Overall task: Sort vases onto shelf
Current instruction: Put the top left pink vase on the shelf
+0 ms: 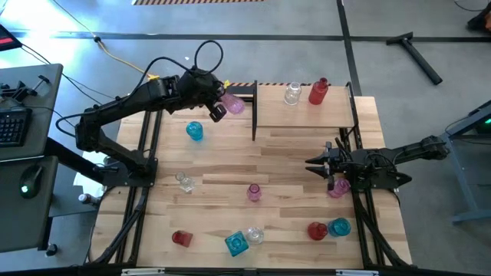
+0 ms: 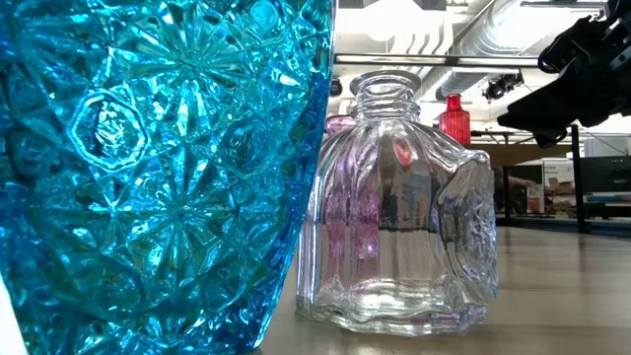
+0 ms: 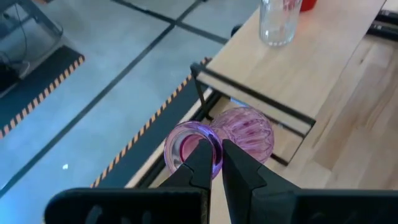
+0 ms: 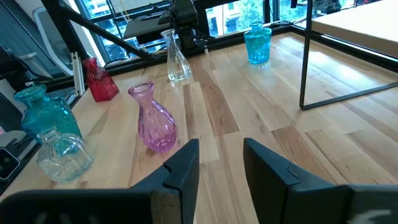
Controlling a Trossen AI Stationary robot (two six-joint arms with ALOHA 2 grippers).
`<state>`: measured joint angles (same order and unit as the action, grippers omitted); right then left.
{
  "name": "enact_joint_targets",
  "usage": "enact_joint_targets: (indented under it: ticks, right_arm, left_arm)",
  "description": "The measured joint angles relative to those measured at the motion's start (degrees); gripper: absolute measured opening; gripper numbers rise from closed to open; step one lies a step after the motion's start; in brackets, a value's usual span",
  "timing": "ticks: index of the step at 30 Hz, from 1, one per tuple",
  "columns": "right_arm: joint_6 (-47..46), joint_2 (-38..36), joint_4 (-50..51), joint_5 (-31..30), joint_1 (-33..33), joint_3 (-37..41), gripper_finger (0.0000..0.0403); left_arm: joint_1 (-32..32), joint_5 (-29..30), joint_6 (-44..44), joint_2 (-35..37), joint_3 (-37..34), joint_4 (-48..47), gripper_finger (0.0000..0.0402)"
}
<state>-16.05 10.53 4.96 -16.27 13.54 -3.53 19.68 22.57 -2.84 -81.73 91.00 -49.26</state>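
Note:
My left gripper [image 1: 220, 107] is shut on a pink round-bodied vase [image 1: 233, 104], held in the air just off the shelf's left end. The shelf [image 1: 337, 115] is a raised light-wood platform on black posts at the table's far side. A clear vase [image 1: 292, 93] and a red vase [image 1: 317, 91] stand on it. My right gripper [image 1: 313, 162] waits open above the table at the right, nothing between its fingers [image 4: 186, 158]. My left gripper pinches the rim of the pink vase's mouth [image 3: 186, 138], one finger [image 3: 202, 155] inside the opening and the other [image 3: 239, 163] outside against the neck. The vase is lifted clear and tipped, its mouth toward the gripper and its round body [image 3: 245, 132] pointing away toward the shelf.
Loose vases stand on the tabletop: teal [image 1: 195, 131], clear [image 1: 185, 182], pink [image 1: 254, 192], red [image 1: 181, 238], teal [image 1: 237, 243] with a clear one [image 1: 255, 234] beside it, red [image 1: 317, 230], teal [image 1: 338, 227], and pink [image 1: 338, 186] under my right arm. The shelf's black posts [image 1: 254, 111] flank its left end.

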Motion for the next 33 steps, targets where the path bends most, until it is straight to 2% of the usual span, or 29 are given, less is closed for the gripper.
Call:
enact_joint_targets:
  ticks: [19,27,33]
  right_arm:
    - [0.00,0.00,-0.01,0.00,0.00,0.00,0.0108]
    - [0.00,0.00,0.01,0.24,0.00,0.00,0.0108]
    - [0.00,0.00,0.06,0.24,0.00,0.00,0.0108]
  left_arm:
    - [0.04,-0.02,4.99,-0.62,0.04,15.88,0.0009]
    - [0.17,-0.23,8.40,-4.01,0.26,21.19,0.0009]
    - [0.17,-0.58,11.32,-8.71,2.97,22.45,0.0009]
